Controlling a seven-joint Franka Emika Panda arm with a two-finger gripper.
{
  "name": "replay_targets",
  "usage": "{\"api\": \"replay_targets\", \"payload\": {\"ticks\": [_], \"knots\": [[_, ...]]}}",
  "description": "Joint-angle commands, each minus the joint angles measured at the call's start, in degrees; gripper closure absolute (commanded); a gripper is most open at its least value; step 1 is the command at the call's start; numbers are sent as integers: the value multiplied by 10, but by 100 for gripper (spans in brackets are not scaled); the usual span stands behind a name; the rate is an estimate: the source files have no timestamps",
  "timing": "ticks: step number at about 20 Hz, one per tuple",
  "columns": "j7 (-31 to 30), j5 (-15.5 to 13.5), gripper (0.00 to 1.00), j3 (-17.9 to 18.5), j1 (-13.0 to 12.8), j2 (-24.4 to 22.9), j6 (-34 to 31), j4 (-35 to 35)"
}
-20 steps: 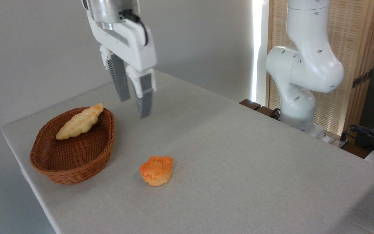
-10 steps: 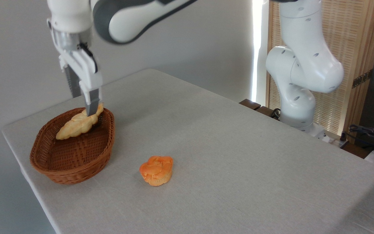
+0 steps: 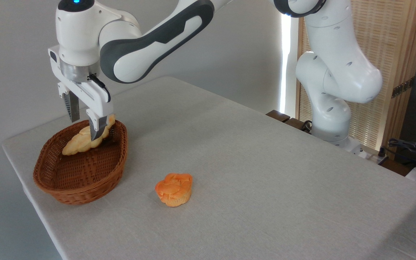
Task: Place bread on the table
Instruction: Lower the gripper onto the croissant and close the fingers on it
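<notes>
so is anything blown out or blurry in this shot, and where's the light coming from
Fixed camera: sharp throughout, gripper and bread crisp; a blown-out white strip of daylight behind the arm; soft shadows under the basket and bun.

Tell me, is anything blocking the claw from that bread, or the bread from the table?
Nothing visible blocks the gripper: its open fingers are still above the bread. Toward the table, only the basket wall stands around the loaf, so it must be lifted over the rim. The bun lies beside the basket.
</notes>
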Motion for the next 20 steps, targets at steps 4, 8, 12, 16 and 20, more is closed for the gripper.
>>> {"api": "replay_targets", "payload": {"ticks": [4, 8, 12, 16, 20], "knots": [[-161, 156, 0, -52, 4, 30, 76, -25], [-191, 158, 0, -53, 4, 35, 92, -24], [-198, 158, 0, -58, 4, 45, 102, -24], [-197, 160, 0, -67, 4, 56, 117, -24], [-197, 174, 0, -73, 3, 58, 121, -25]]}}
